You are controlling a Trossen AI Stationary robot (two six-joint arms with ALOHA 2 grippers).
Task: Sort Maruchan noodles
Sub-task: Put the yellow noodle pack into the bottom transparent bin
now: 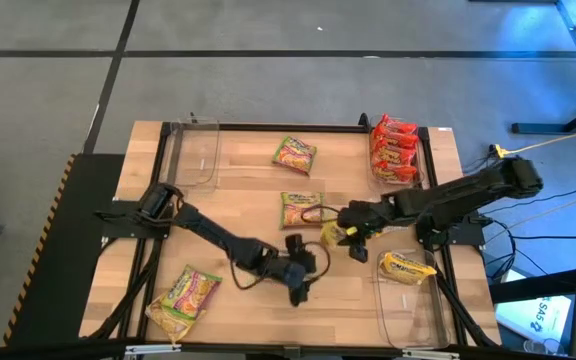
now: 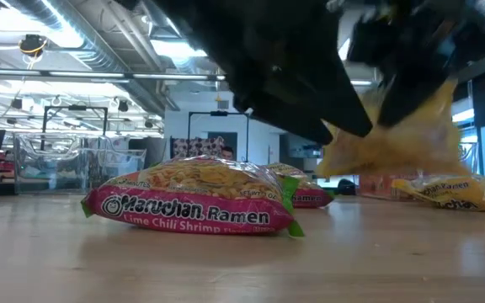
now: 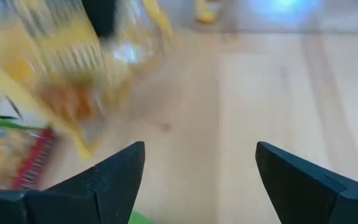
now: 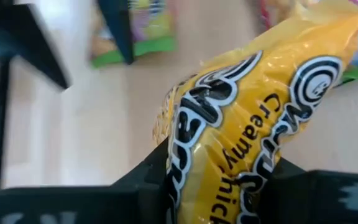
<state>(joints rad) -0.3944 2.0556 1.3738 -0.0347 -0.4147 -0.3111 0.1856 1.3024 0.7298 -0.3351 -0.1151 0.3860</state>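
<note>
- Yellow crinkly plastic Maruchan noodle packet [image 4: 253,118], held between the closed-in fingers of the right gripper [image 1: 354,240] near the table's middle; in the low view it hangs clear of the surface, long axis slanted gently below the fingers.
- Left gripper [image 1: 299,290], fingers [image 3: 114,180] spread wide with nothing between them, just beside the right gripper, toward the near edge.
- Green-pink "Lime Chili Shrimp" packet [image 2: 194,200], lying flat at mid-table with its printed long side facing the low camera.
- Second green-pink packet [image 1: 294,153] lies flat nearer the far edge; one more [image 1: 183,297] at the near left corner, long axis slanted.
- Red-orange packets [image 1: 393,150] stacked in the clear plastic bin [image 1: 426,165] at far right; another yellow packet [image 1: 408,266] in the near-right clear bin [image 1: 413,310].
- Light wooden slatted table [image 1: 248,200].
- Room behind: exposed ceiling ducts, strip lights, grey floor.
</note>
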